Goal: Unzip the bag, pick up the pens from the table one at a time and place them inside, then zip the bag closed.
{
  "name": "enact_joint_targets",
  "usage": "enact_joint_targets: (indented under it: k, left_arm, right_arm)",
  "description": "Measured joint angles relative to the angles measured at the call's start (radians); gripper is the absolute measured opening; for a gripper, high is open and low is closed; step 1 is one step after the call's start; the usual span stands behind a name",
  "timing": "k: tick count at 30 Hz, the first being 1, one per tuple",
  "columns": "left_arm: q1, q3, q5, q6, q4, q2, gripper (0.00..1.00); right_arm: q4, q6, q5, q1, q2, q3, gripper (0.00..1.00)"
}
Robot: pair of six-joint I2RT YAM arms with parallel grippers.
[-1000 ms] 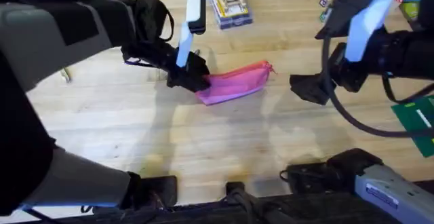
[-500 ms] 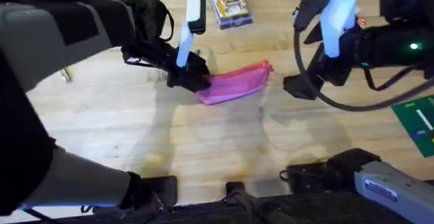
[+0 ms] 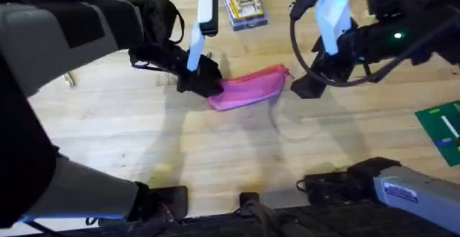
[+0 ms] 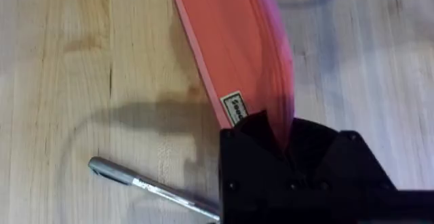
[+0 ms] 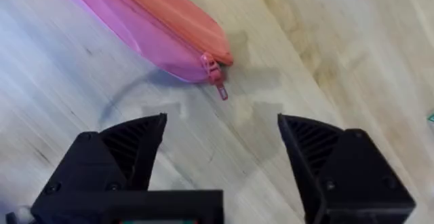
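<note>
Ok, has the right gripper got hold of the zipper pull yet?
No. In the right wrist view the right gripper is open, and the zipper pull hangs above the table ahead of its fingertips, untouched.

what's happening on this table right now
The left claw is shut on one end of the pink pouch, holding it above the wooden table. The right claw is open just short of the zipper pull at the other end. The zipper looks closed, and a pen lies beside the pouch.

Pink bag point(image 3: 249, 87) is held above wood table point(image 3: 215, 151), zipped, red pull point(image 5: 218, 85) at its end; grey pen point(image 4: 152, 188) beside it.
</note>
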Motion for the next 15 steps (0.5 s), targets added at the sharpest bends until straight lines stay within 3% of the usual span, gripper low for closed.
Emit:
enact_joint_targets:
  k: [7,15]
  left_arm:
    - [0.0,0.0,0.0,0.0,0.0,0.0,0.042]
    - [0.0,0.0,0.0,0.0,0.0,0.0,0.042]
  right_arm:
    - [0.048,0.008,-0.005,0.0,0.144,0.0,0.998]
    - [0.127,0.008,-0.005,0.018,0.194,0.0,0.997]
